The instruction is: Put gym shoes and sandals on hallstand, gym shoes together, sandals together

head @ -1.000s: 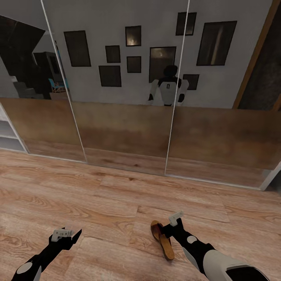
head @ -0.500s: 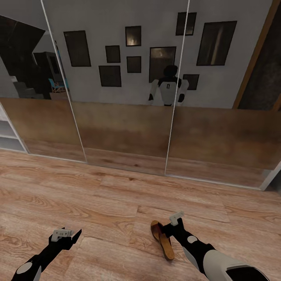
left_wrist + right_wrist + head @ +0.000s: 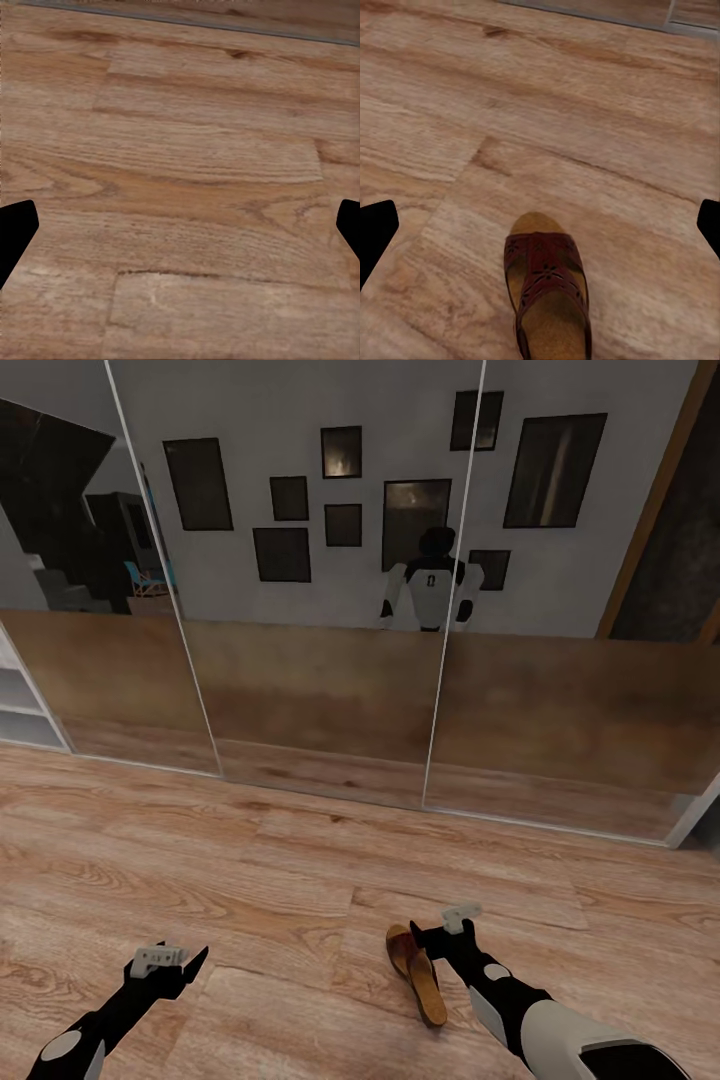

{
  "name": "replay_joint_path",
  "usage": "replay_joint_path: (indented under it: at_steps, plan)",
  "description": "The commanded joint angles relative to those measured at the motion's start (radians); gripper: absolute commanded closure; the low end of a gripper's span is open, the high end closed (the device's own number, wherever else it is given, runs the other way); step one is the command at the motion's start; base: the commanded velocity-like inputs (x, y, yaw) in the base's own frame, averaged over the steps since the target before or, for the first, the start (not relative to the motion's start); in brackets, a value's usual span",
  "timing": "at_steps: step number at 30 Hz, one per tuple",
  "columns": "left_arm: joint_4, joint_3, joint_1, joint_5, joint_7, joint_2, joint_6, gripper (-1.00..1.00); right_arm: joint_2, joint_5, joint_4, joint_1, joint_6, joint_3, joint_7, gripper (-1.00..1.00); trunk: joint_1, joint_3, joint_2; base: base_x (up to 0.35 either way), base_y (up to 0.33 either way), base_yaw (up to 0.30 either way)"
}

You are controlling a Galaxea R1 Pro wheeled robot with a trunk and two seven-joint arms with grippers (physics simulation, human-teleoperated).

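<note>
Head view took in the mirrored wardrobe doors [image 3: 320, 610], then the corridor floor [image 3: 250, 880], where one sandal [image 3: 418, 972] lay just beside the right gripper [image 3: 440, 932]. Both the right gripper and the left gripper [image 3: 170, 963] had their fingers spread, holding nothing. Risk, as I judged it: the low, flat sandal could skid if the fingers closed off-centre.

**Wood grain, leather and glass**

The corridor floor [image 3: 250, 860] looks like light brown wood-grain planks with a dull satin finish. The sandal [image 3: 546, 289] at the lower middle shows reddish-brown perforated leather over a smooth tan footbed. The mirror panels [image 3: 320, 610] across the upper frame are glossy glass. The right gripper [image 3: 432, 937] looks like matt black plastic.
</note>
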Motion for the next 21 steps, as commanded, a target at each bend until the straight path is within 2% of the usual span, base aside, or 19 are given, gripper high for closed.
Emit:
replay_joint_path:
  at_steps: [1,8,10,18,21]
  plan:
    - [-0.004,0.008,-0.002,-0.010,-0.006,0.002,-0.005,-1.00,0.000,-0.002,0.001,-0.001,-0.004,0.007,-0.002,-1.00,0.004,-0.005,-0.007,0.000,0.000,0.000]
    - [-0.083,0.006,-0.003,-0.008,-0.008,-0.003,-0.002,-1.00,0.000,-0.004,0.001,-0.001,-0.004,0.006,-0.002,-1.00,0.010,-0.041,-0.016,0.000,0.000,0.038]
    - [-0.106,0.005,-0.003,-0.008,-0.008,-0.017,-0.001,-1.00,-0.001,-0.004,0.001,-0.001,-0.004,0.006,-0.002,-1.00,0.011,-0.052,-0.016,0.000,0.000,0.065]
    - [-0.121,0.004,-0.003,-0.009,-0.007,-0.030,-0.002,-1.00,-0.003,-0.004,0.001,-0.001,-0.004,0.005,-0.003,-1.00,0.015,-0.095,-0.018,0.000,0.000,0.069]
    - [-0.122,0.003,-0.003,-0.009,-0.007,-0.030,-0.002,-1.00,-0.015,-0.004,0.002,-0.001,-0.003,0.005,-0.002,-1.00,0.016,-0.112,-0.019,0.000,0.000,0.071]
